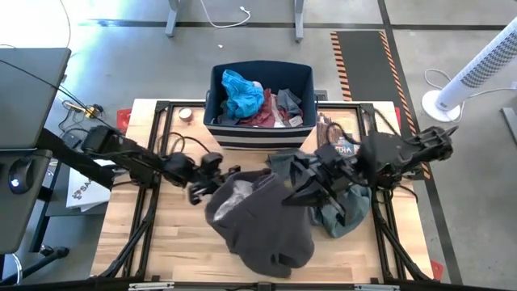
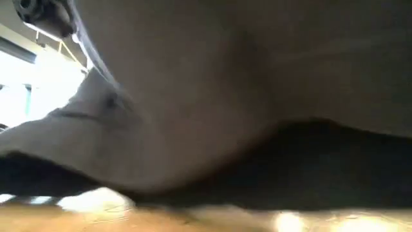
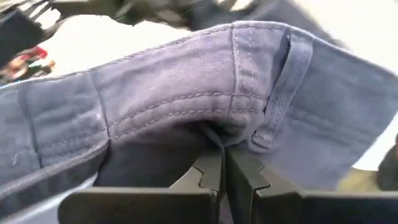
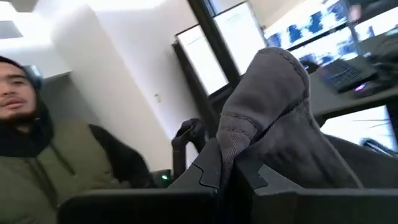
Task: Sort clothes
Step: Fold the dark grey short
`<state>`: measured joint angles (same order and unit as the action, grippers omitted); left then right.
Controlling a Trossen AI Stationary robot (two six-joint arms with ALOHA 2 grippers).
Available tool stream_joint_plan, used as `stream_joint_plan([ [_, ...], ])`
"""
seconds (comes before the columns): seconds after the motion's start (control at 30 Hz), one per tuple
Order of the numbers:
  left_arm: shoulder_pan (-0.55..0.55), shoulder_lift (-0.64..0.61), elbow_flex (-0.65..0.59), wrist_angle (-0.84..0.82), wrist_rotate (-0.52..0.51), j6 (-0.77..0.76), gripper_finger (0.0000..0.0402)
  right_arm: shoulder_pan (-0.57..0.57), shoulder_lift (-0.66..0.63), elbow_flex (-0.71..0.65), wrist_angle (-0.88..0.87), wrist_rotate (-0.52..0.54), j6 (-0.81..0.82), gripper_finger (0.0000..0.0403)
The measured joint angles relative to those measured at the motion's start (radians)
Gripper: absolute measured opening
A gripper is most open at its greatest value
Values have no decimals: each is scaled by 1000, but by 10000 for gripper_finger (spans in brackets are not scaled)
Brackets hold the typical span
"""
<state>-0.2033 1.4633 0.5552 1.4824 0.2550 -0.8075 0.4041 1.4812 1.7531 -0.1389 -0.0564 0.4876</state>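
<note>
Gripping the trousers (image 1: 262, 222), left pincer (image 3: 222, 163) clenched on waistband; right pincer (image 4: 224, 168) clenched on them too.

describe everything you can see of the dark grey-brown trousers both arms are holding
The dark grey-brown trousers are heavy woven fabric with stitched seams, a waistband and a belt loop. They hang bunched and crumpled over the middle of the wooden table, the lower part hanging clear of it. The left tool is shut on the waistband; the right tool is shut on another gathered edge.

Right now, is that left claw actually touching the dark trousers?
Touching. The left wrist view shows the left gripper shut on the waistband of the dark trousers, beside a belt loop, the fabric pinched between its fingers.
</note>
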Motion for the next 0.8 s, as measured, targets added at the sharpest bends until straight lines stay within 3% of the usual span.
stream_joint_plan([
  [0.13,-42,-140,0,-18,-24,50,2,40,-58,0,-55,144,-66,0],
  [0.27,-88,-300,18,-56,-69,144,1,90,-115,2,-164,366,-86,0],
  [0.43,-134,-459,69,-373,-171,305,1,120,-137,2,-312,619,-47,0],
  [0.6,-159,-519,137,-633,-230,339,1,120,-134,2,-341,706,-42,0],
  [0.8,-167,-540,199,-709,-232,341,1,125,-133,2,-365,731,-51,0],
])
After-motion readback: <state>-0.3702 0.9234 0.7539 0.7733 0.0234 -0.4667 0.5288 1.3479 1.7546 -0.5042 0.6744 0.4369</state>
